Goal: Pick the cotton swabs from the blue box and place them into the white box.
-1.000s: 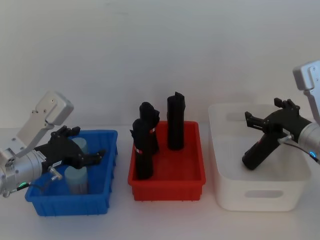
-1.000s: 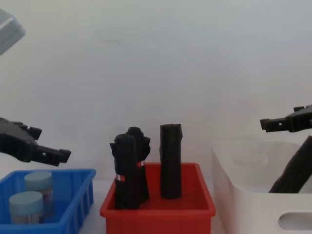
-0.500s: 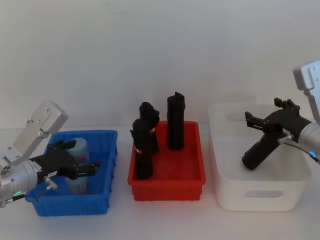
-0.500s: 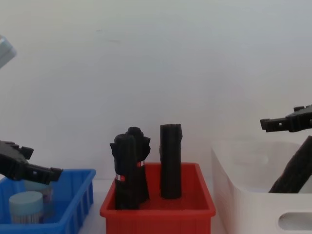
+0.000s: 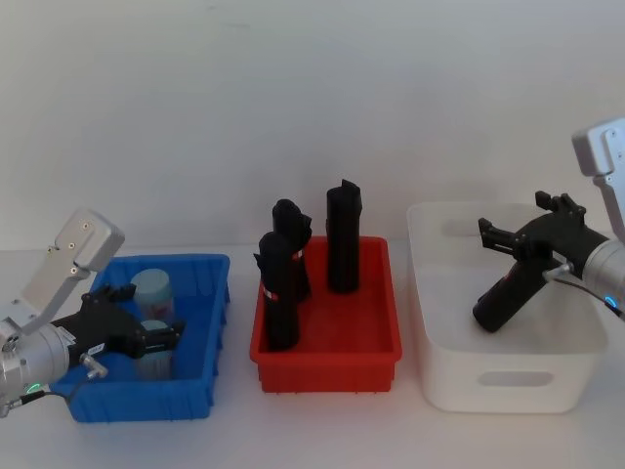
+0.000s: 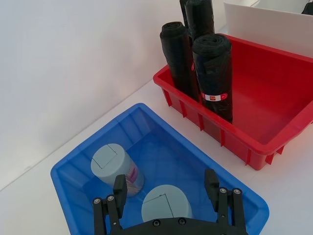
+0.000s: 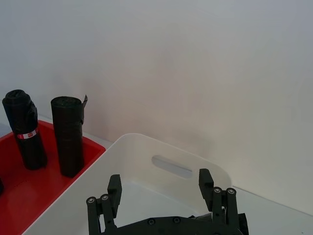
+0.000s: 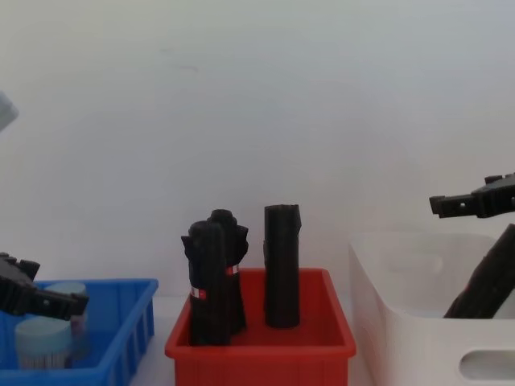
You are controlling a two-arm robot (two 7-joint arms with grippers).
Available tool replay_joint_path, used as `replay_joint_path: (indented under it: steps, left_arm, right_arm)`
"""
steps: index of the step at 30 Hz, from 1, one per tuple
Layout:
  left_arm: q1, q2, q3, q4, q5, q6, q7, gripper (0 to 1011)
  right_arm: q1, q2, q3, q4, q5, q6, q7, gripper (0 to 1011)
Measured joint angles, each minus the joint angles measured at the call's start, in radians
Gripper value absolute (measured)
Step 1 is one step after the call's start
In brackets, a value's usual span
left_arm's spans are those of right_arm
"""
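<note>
My left gripper is low in the blue box, fingers open with one cotton swab tub between them, so I judge that closing and lifting toward the white box comes next, while the right gripper hangs open-fingered above it.

The left gripper and right gripper are matte black. Each has two slim linked fingers pinned with silver-headed screws. Behind each sits a silver-grey cylindrical wrist, a thin grey cable and a pale grey boxy housing dotted with screw holes. The left wrist carries a small green light.
</note>
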Motion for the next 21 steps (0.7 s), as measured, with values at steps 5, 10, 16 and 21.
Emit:
replay_joint_path:
  steps: [5,10,16,21]
  left_arm:
    - [0.001,-0.007,0.004,0.017,-0.009,-0.002,0.011,1004]
    - [0.0,-0.014,0.007,0.032,-0.018,-0.007,0.021,1004]
    - [-0.002,-0.023,0.011,0.05,-0.027,-0.012,0.035,1004]
    - [-0.003,-0.03,0.014,0.062,-0.032,-0.014,0.048,1004]
  right_arm:
    - [0.0,0.0,0.0,0.0,0.0,0.0,0.0,1002]
    - [0.0,0.0,0.0,0.0,0.0,0.0,0.0,1002]
    - [0.0,0.0,0.0,0.0,0.0,0.0,0.0,1002]
    - [0.0,0.0,0.0,0.0,0.0,0.0,0.0,1002]
